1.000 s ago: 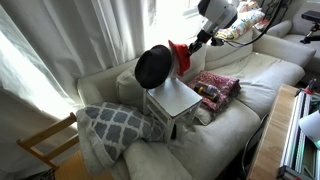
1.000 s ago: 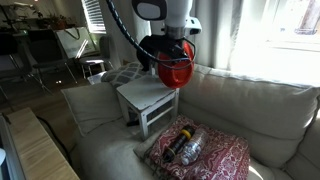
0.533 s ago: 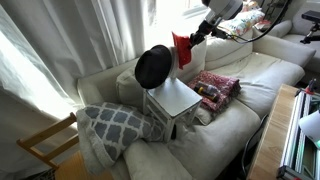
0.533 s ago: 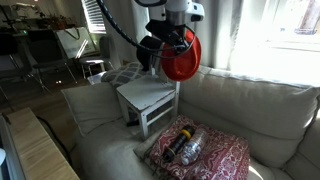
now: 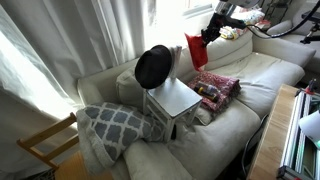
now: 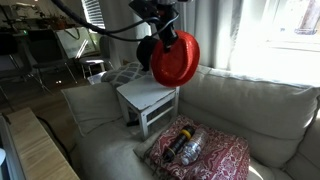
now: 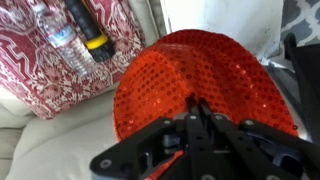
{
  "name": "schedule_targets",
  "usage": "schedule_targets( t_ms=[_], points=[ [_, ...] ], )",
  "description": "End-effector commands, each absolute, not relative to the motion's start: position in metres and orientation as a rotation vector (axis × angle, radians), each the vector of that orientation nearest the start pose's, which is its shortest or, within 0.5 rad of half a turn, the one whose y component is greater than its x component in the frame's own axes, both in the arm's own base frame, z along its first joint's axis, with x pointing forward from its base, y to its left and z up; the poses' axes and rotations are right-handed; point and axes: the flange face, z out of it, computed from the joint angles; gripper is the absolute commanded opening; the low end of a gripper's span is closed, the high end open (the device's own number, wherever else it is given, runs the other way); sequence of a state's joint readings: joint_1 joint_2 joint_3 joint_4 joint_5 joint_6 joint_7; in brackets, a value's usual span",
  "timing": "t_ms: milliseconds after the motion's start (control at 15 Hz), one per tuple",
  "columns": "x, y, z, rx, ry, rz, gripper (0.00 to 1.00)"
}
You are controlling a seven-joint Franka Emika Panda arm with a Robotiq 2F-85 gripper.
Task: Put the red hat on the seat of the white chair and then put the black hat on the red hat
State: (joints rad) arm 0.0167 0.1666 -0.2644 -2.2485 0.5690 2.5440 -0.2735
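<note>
My gripper (image 7: 197,108) is clamped on the red hat (image 7: 200,70), which now hangs higher and further off the white chair (image 5: 172,102) than half a second ago. Beneath it lie the red-patterned cloth (image 7: 45,80), a bottle (image 7: 55,35) and a flashlight (image 7: 88,32). Beyond, the black hat (image 5: 153,66) hangs on the chair's backrest.

Pale sofa (image 5: 262,72) with white chair (image 5: 175,98), red-patterned cloth (image 5: 215,87), grey lattice cushion (image 5: 115,125)

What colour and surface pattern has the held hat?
The red hat is bright red, sequined; clearest in the wrist view.
</note>
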Motion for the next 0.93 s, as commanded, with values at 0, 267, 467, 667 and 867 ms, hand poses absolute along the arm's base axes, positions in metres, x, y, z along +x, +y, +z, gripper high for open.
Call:
schedule_targets(
  t_ms=[0, 267, 467, 667, 867],
  points=[
    [0.501, -0.108, 0.34, -2.782, 0.618, -0.013, 0.01],
    [0.512, -0.109, 0.344, -2.773, 0.602, -0.047, 0.05],
    [0.509, -0.109, 0.343, -2.773, 0.603, -0.039, 0.05],
    [0.511, -0.088, 0.337, -2.763, 0.658, -0.025, 0.01],
    [0.511, -0.048, 0.331, -2.747, 0.756, 0.075, 0.01]
  ],
)
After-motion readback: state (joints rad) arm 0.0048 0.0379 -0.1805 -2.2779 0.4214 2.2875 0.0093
